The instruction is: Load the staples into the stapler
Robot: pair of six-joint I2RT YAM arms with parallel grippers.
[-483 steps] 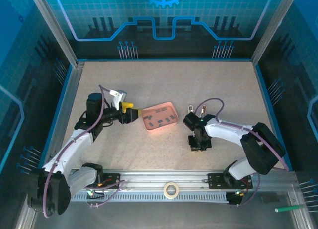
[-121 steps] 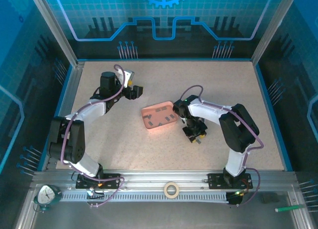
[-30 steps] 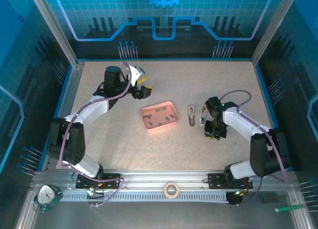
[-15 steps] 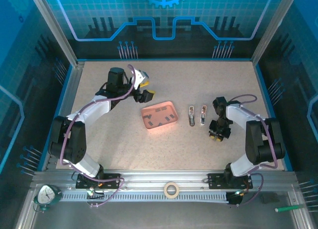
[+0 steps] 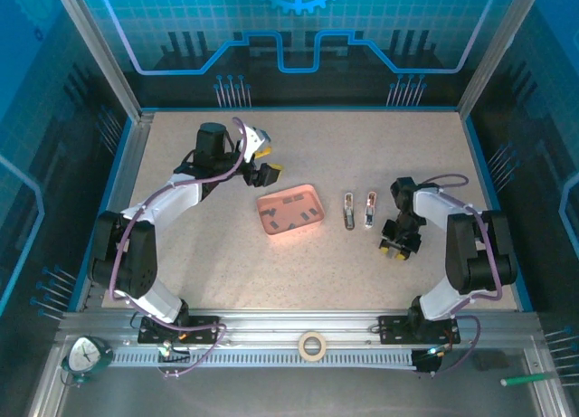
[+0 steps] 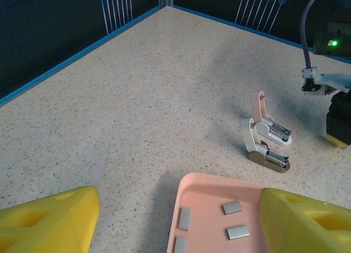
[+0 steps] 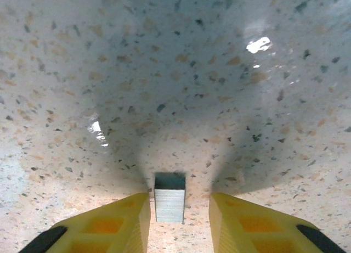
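- Between the yellow fingers [image 7: 104,225] at the bottom middle of the right wrist view, one staple strip [image 7: 169,197] appears to rest on the speckled table [image 7: 175,72]. A sliver of bare table shows on each side of it, so the fingers stand apart, clear of the strip.
- Right of centre in the top view, that right gripper [image 5: 393,248] sits low over the table, just below and to the right of the two staplers.
- The white stapler [image 6: 251,139] and the pink stapler [image 6: 258,107] lie side by side with their tops hinged up and metal channels exposed. Either looks ready to take a strip.
- More staples [image 6: 232,207] lie flat in the pink tray [image 6: 214,181] at the bottom of the left wrist view. The left gripper [image 6: 180,203] hovers by its far edge, fingers wide and holding nothing.
- The step in hand, as I judge it, is to take up the strip and seat it in a channel:
  - Close squarely on its long sides.
  - Carry it level and line it up lengthwise with the channel.
  - Release only once it sits inside.
  - Which way its legs face I cannot tell, so check that before lowering.
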